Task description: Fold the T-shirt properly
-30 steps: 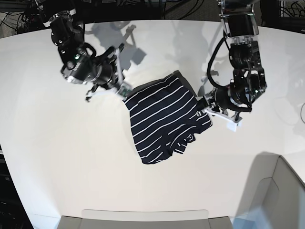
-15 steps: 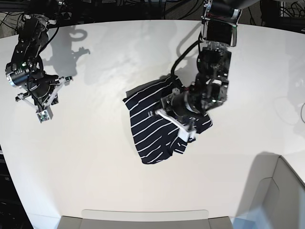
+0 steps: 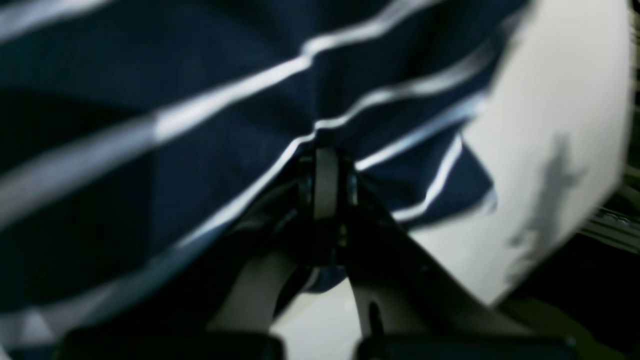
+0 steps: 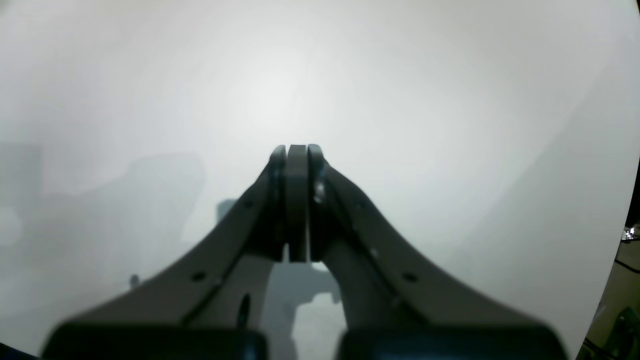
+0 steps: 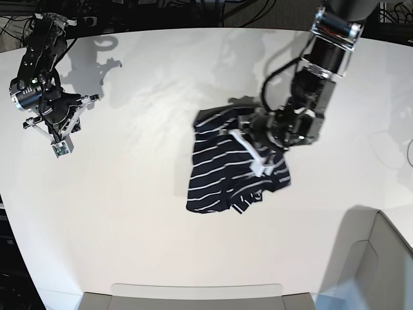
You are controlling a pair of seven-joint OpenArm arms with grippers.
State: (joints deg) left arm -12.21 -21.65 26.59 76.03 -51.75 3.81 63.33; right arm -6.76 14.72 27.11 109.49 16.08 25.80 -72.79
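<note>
Left wrist view: the left claw [image 3: 326, 172] has its jaws pressed together on a fold of the T-shirt [image 3: 200, 125]. Dark fabric with thin white stripes bunches right at the tips and fills most of the picture, blurred. The cloth's edge ends to the right of the claw, where the white surface [image 3: 550, 150] shows bare, with a thin shadow lying on it.

Right wrist view: the right claw [image 4: 297, 165] has its jaws pressed together with nothing between them. It hangs over the plain white surface [image 4: 350, 75], with soft grey shadows beneath and to the left of it. No cloth shows in this picture.

Base view: the T-shirt [image 5: 222, 174] lies crumpled near the middle of the surface [image 5: 129, 226], its lower part spread flat and its upper right part lifted and gathered. The left claw [image 5: 258, 161], on the picture's right side, sits on the shirt's right part, pinching the fabric there; its arm reaches down from the top right corner. The right claw [image 5: 61, 147], on the picture's left side, hangs near the surface's far left edge, well apart from the shirt and pointing downward. A grey bin [image 5: 381, 271] stands at the bottom right corner.
</note>
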